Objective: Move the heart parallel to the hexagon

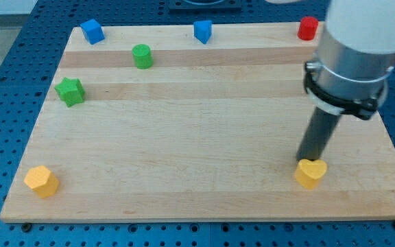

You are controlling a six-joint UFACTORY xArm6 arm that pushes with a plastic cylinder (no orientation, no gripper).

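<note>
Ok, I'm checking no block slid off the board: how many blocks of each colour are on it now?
Blue: 2, a block at the view's top left and another at top centre
Green: 2, cylinder and star
Red: 1 in view, cylinder
Yellow: 2, hexagon and heart, with my tip at the heart's top edge
Total: 7 in view

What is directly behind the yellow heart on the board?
Behind the yellow heart, toward the view's top, stands my dark rod; my tip meets its top edge. The contact point itself is hidden by the heart.

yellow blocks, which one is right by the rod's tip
The yellow heart at the view's bottom right, right by my tip. The yellow hexagon sits far off at the bottom left.
</note>
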